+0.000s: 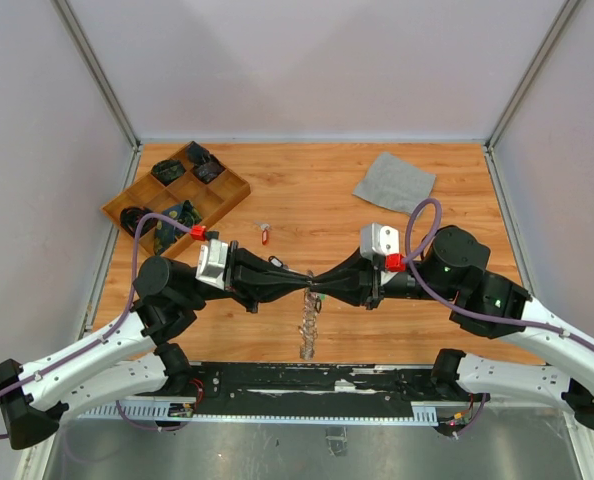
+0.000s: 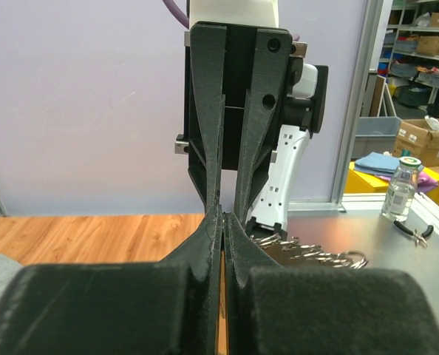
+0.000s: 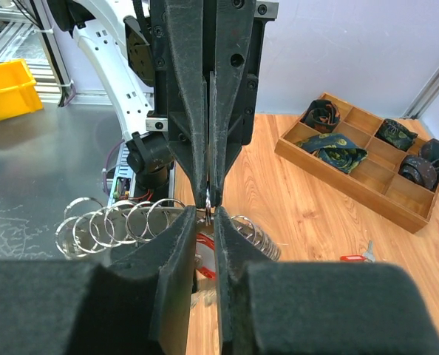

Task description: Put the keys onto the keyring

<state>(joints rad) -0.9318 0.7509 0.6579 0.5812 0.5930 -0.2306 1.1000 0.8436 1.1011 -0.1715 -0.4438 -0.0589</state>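
Note:
My two grippers meet tip to tip above the table's near middle. The left gripper (image 1: 306, 282) (image 2: 223, 214) is shut on a thin piece of the keyring (image 1: 309, 325), which hangs down from it. The keyring's fringe of small rings (image 3: 123, 222) spreads to both sides. The right gripper (image 1: 320, 284) (image 3: 207, 214) faces it with its jaws a narrow gap apart around a thin metal loop, not clamping it. A red-tagged key (image 3: 205, 255) hangs just beneath those fingers. Another key with a red tag (image 1: 265, 235) (image 3: 356, 257) lies loose on the wood.
A wooden compartment tray (image 1: 137, 200) with dark rolled items stands at the back left. A grey cloth (image 1: 394, 182) lies at the back right. A metal rail (image 1: 307, 385) runs along the table's near edge between the arm bases.

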